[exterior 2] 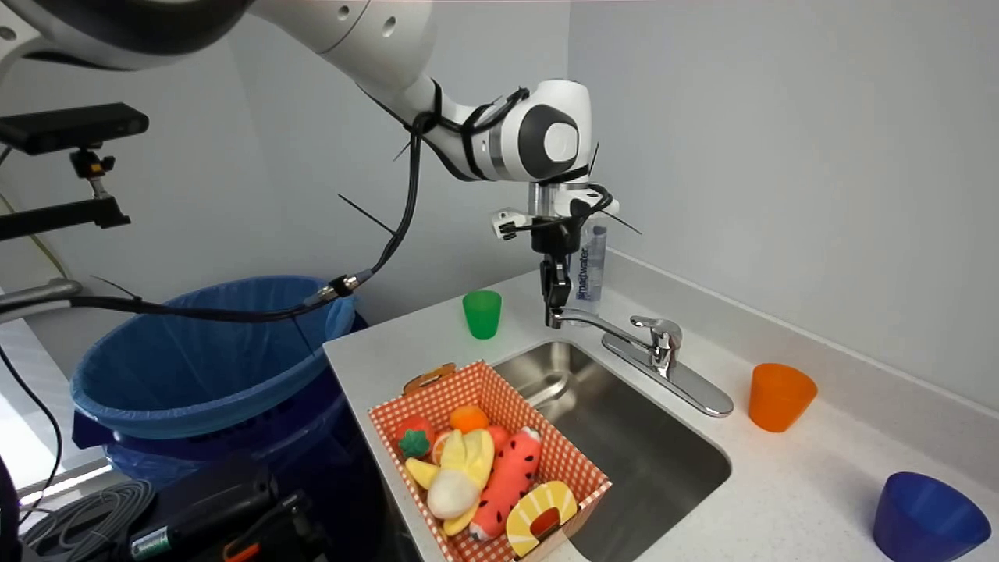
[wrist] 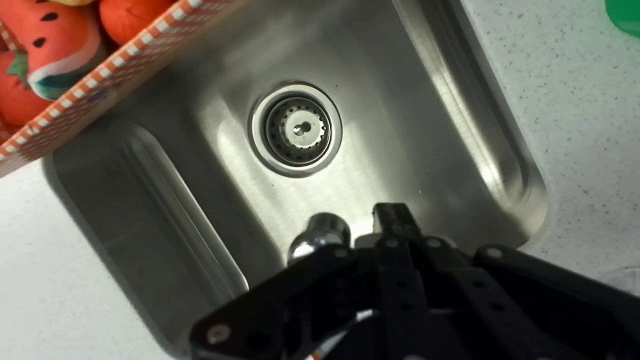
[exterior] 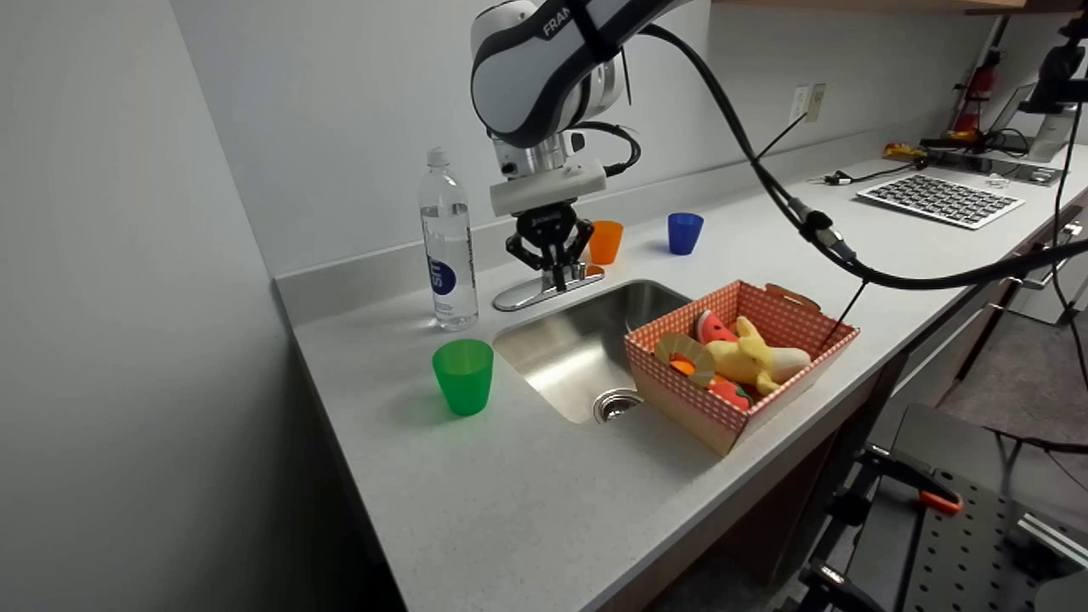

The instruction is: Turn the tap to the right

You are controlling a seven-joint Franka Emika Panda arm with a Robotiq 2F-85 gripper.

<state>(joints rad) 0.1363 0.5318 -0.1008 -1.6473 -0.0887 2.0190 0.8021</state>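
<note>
"Since the spout (exterior 2: 602, 321) reaches out over the sink (exterior 2: 648, 460), where does the tap (exterior 2: 663, 347) itself stand?"

"On the desk (exterior: 510, 510), between the sink and the wall (exterior 2: 780, 179)."

"And the end effector (wrist: 396, 217)?"

"Clenched, just beside the spout's tip. Whether it touches that, I can't tell."

"What else is near?"

"The bottle (exterior: 449, 255) and green cup (exterior: 463, 378), both beside the sink, and a box (exterior: 680, 404) of toys (exterior 2: 456, 476)."

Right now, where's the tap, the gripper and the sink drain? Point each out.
Tap (exterior 2: 663, 353): in an exterior view, on its upright body.
Gripper (wrist: 395, 218): in the wrist view, where its closed tips meet.
Sink drain (wrist: 302, 130): in the wrist view, on its center.
</note>
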